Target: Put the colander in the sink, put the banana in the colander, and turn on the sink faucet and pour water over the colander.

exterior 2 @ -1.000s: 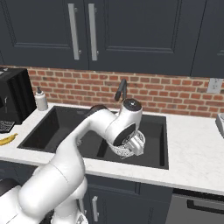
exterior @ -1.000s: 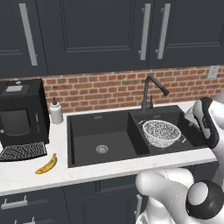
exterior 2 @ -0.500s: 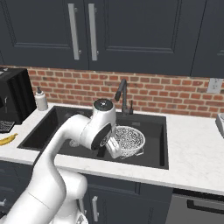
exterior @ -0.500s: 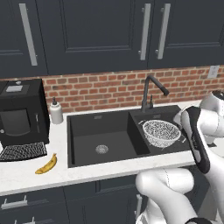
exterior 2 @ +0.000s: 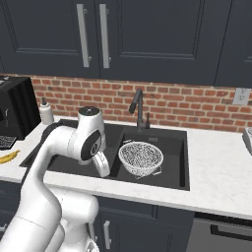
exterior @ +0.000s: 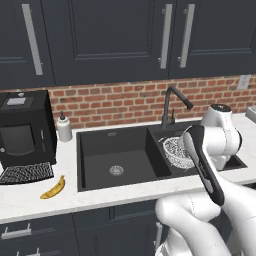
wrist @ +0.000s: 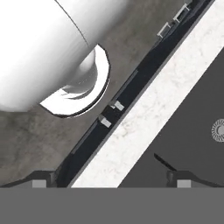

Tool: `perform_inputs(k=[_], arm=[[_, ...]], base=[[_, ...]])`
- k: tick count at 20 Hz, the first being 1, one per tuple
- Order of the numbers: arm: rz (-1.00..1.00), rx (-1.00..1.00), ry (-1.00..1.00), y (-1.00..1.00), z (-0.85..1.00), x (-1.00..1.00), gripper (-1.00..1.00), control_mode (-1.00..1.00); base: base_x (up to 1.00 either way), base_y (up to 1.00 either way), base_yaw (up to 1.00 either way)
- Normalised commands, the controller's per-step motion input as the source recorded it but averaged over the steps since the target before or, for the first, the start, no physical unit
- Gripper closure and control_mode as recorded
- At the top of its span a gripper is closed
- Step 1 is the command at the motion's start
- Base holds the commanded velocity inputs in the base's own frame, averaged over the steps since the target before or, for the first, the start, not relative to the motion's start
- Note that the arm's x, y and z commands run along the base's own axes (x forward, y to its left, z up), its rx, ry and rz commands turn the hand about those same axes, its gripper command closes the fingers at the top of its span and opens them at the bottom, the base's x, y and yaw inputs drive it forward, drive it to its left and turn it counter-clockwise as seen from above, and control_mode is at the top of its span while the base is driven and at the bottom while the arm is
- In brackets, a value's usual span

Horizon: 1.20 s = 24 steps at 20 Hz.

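The silvery wire-mesh colander point(exterior: 176, 150) point(exterior 2: 141, 156) sits upright in the narrower right basin of the black sink point(exterior: 112, 148) point(exterior 2: 173, 170). The yellow banana point(exterior: 53, 188) point(exterior 2: 9, 157) lies on the white counter left of the sink. Behind the basins rises the dark gooseneck sink faucet point(exterior: 173, 103) point(exterior 2: 138, 105); no water shows. My gripper point(wrist: 109, 183) is open with nothing between its fingertips. It looks down over the counter's front edge point(wrist: 144, 122) beside the wide basin, whose round drain point(wrist: 218, 129) shows at the right.
A white soap dispenser point(exterior: 63, 127) point(exterior 2: 46, 111) stands left of the sink by the brick wall. The black coffee machine point(exterior: 22, 131) and a flat dark mesh tray point(exterior: 26, 172) sit at the far left, near the banana. My white arm point(exterior 2: 81, 142) crosses in front of the sink.
My arm has swung left, away from the colander and toward the sink's front edge. The colander has stayed in the narrower basin and now shows uncovered. The banana has not moved.
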Motion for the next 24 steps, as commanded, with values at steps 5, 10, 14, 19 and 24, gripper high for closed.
perform_inputs(k=[5, 10, 14, 19, 24], arm=[[-0.15, 0.0, 0.05, 0.74, 0.0, -0.06, -1.0, -1.0], [-0.35, 0.0, 0.0, 0.82, 0.0, 0.0, -1.0, -1.0], [-0.42, 0.0, 0.0, 0.81, 0.0, 0.0, -1.0, -1.0], [-0.5, 0.0, 0.0, 0.73, 0.0, 0.01, -1.0, -1.0], [-0.72, 0.0, 0.0, 0.51, 0.0, -0.01, -1.0, -1.0]], base=[[0.0, 0.0, 0.0], [0.0, 0.0, 0.0], [0.0, 0.0, 0.0], [0.0, 0.0, 0.0], [0.0, 0.0, 0.0]])
